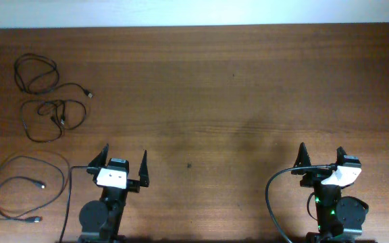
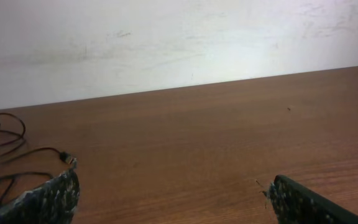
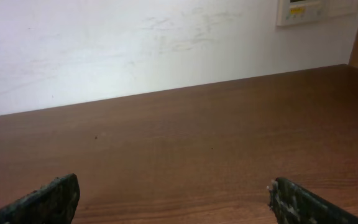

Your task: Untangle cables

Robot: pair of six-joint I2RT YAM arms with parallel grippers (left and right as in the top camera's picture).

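Three thin black cables lie apart at the table's left side. One is looped at the far left with its plug end (image 1: 88,95) pointing right. A second is loosely coiled (image 1: 50,109) just below it. The third forms a wide loop at the front left, its plug (image 1: 40,183) inside the loop. My left gripper (image 1: 124,152) is open and empty, to the right of the third cable. In the left wrist view (image 2: 169,190) a cable plug (image 2: 68,159) lies ahead on the left. My right gripper (image 1: 321,150) is open and empty at the front right, far from the cables, over bare wood (image 3: 173,186).
The brown wooden table (image 1: 215,94) ends at a white wall at the back. Thicker black cords run from the left arm base (image 1: 67,202) and the right arm base (image 1: 269,196). A wall control panel (image 3: 300,11) shows at the top right of the right wrist view.
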